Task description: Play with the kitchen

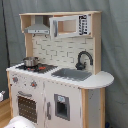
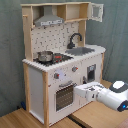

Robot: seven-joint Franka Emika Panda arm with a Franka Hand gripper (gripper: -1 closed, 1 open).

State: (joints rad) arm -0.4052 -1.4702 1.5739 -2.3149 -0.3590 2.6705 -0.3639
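The kitchen (image 1: 60,75) is a tall white and light-wood toy unit, seen in both exterior views. A small metal pot (image 1: 30,61) sits on the stovetop (image 1: 42,67), with the grey sink (image 1: 71,74) and black faucet (image 1: 82,59) beside them. In the second exterior view the kitchen (image 2: 45,80) shows its pot (image 2: 45,56), sink (image 2: 82,51), faucet (image 2: 75,39), hood (image 2: 49,21) and oven door (image 2: 64,95). My gripper (image 2: 79,91) reaches in from the second exterior view's lower right, close in front of the lower cabinet just right of the oven door, holding nothing I can see.
The upper cabinet door (image 2: 96,12) stands swung open at the top right. A grey curtain (image 1: 112,30) hangs behind the kitchen. The wooden tabletop (image 2: 30,119) spreads in front. A white rounded part of my arm (image 1: 20,123) shows at the first exterior view's bottom edge.
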